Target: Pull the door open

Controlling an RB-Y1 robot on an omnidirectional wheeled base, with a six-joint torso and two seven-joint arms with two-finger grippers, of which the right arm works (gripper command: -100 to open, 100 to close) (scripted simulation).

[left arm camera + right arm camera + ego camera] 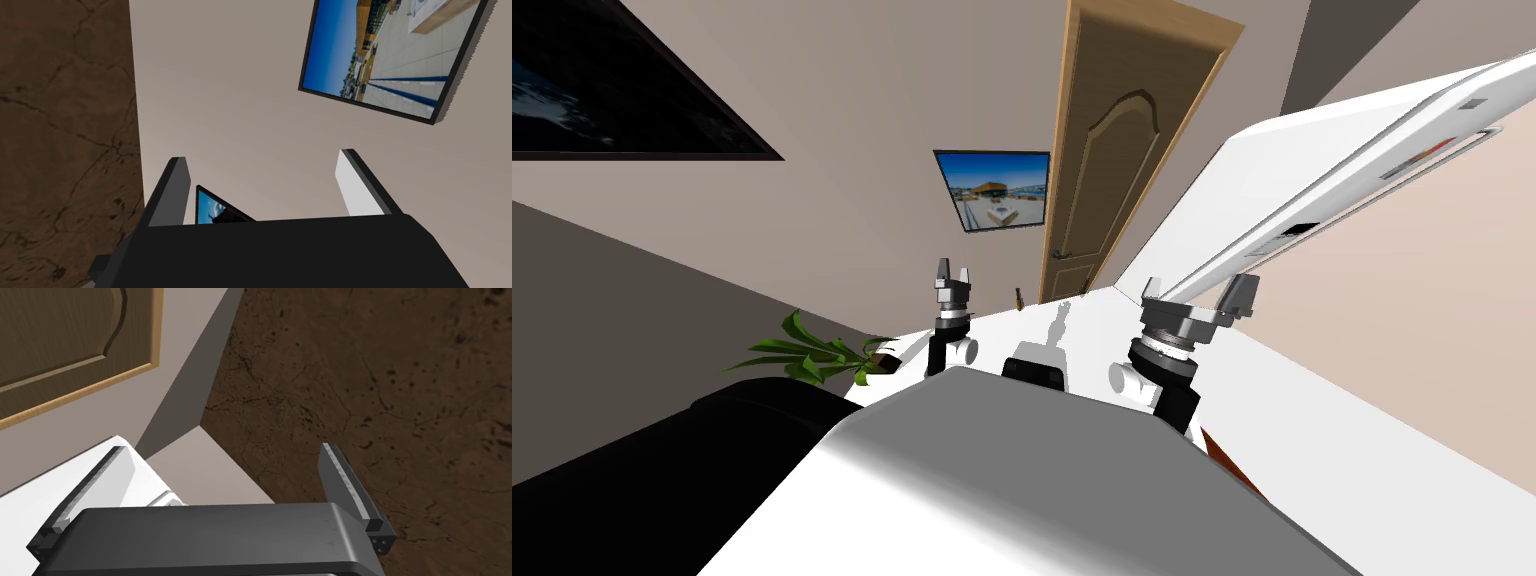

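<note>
Step in hand, as judged: the approach. The wooden door [1112, 150] stood shut in the far wall, well apart from both grippers, with its dark handle [1059, 256] on the edge nearer a framed picture [997, 190]. The left gripper [953, 275] and right gripper [1200, 295] had their fingers spread wide and held nothing; the next move called for closing the distance and setting one gripper about the handle. The handle was too small for its form to be read, and one upper corner of the door was cut off.

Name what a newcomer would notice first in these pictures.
The brown wooden door stands ahead in the beige wall, with a bright blue framed picture hanging beside it. A big white appliance looms on the right, and the left hand and right hand are raised open, holding nothing.
</note>
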